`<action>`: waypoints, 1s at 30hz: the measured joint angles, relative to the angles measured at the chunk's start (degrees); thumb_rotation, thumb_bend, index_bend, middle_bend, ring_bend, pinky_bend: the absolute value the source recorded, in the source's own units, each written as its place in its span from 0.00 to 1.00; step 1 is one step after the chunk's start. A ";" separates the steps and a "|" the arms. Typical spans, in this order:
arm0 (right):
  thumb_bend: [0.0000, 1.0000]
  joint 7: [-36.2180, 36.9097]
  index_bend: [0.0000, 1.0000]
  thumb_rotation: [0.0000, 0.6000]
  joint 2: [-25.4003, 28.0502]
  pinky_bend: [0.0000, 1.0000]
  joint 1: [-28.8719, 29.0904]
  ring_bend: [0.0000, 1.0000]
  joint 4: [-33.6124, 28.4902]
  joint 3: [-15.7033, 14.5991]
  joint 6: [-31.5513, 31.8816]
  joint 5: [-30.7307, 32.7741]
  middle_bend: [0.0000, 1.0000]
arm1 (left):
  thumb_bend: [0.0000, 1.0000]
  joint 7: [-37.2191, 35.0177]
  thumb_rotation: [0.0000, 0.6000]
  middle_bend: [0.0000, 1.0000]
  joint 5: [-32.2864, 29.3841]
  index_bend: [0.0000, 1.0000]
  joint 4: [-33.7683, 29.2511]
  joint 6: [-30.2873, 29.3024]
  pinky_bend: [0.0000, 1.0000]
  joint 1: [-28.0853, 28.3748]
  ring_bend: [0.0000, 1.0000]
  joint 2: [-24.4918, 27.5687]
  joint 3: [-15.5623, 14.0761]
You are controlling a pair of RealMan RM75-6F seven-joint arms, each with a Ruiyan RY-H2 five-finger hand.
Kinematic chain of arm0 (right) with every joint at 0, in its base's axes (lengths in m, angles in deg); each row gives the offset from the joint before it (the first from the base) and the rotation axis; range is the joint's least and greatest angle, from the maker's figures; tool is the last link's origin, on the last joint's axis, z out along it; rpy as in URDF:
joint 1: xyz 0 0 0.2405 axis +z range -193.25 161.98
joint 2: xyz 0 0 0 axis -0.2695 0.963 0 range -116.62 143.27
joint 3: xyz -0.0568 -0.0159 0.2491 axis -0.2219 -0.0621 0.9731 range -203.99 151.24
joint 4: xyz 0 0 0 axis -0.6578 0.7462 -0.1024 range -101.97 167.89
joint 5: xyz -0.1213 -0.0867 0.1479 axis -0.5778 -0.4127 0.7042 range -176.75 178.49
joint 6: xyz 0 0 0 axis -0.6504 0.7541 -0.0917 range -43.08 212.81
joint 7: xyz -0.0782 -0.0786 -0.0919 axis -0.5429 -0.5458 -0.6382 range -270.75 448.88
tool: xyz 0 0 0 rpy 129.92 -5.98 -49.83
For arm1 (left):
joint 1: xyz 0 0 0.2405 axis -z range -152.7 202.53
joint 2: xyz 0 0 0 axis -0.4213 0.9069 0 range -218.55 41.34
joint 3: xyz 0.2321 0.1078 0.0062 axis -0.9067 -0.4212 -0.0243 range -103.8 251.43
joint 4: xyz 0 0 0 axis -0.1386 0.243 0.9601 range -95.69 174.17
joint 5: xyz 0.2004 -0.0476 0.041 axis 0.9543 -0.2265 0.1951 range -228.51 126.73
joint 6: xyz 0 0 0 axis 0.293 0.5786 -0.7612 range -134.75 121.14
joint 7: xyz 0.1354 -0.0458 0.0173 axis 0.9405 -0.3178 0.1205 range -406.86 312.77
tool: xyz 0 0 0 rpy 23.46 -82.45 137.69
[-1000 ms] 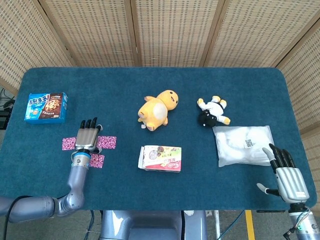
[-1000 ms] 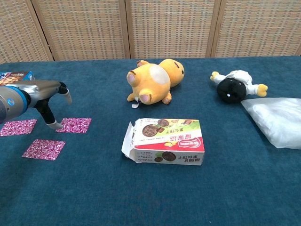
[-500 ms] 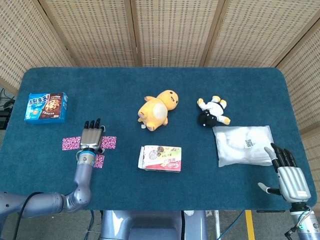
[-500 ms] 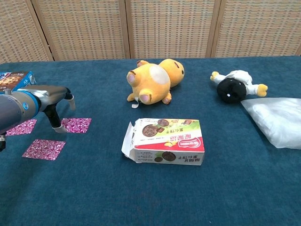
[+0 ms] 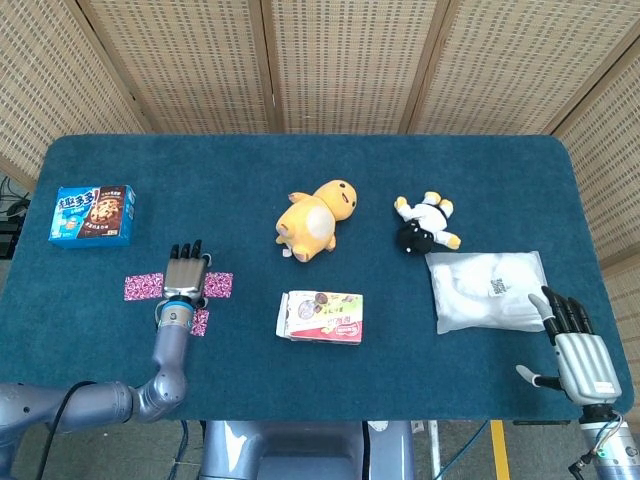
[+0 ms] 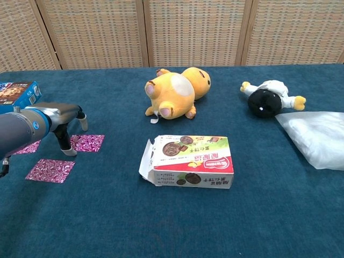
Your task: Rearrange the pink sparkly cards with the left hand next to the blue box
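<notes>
1. Three pink sparkly cards (image 6: 50,170) lie on the table (image 5: 300,170) near the one blue box (image 5: 93,214), with two plush toys further right.
2. The left hand (image 5: 184,276) sits over the cards, fingers spread, fingertips (image 6: 69,151) touching down by the right card.
3. Only the head view shows the right hand (image 5: 574,350), spread and holding nothing beside the white bag (image 5: 487,290).

The left hand (image 5: 184,276) hides part of the pink cards (image 5: 218,285).
</notes>
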 measured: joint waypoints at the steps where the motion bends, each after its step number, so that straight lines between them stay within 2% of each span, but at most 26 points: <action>1: 0.08 0.04 0.00 1.00 0.00 0.00 0.00 0.00 0.01 0.01 0.01 0.01 0.00 | 0.22 0.03 1.00 0.00 0.04 0.30 -0.01 0.00 0.00 0.02 0.00 -0.06 -0.01; 8: 0.08 0.21 0.00 1.00 0.06 0.00 -0.03 0.00 0.02 -0.03 0.10 -0.12 0.00 | 0.24 0.33 1.00 0.00 0.64 0.35 -0.97 -0.31 0.00 -0.05 0.00 -0.08 -0.52; 19: 0.08 0.17 0.00 1.00 0.08 0.00 -0.10 0.00 -0.07 -0.12 0.28 -0.33 0.00 | 0.25 0.75 1.00 0.00 0.38 0.38 -1.06 -0.57 0.00 -0.49 0.00 0.16 -0.92; 30: 0.08 0.19 0.00 1.00 0.07 0.00 -0.08 0.00 -0.03 -0.06 0.21 -0.16 0.00 | 0.30 0.37 1.00 0.00 0.59 0.44 -0.26 -0.09 0.00 -0.82 0.00 -0.10 -1.05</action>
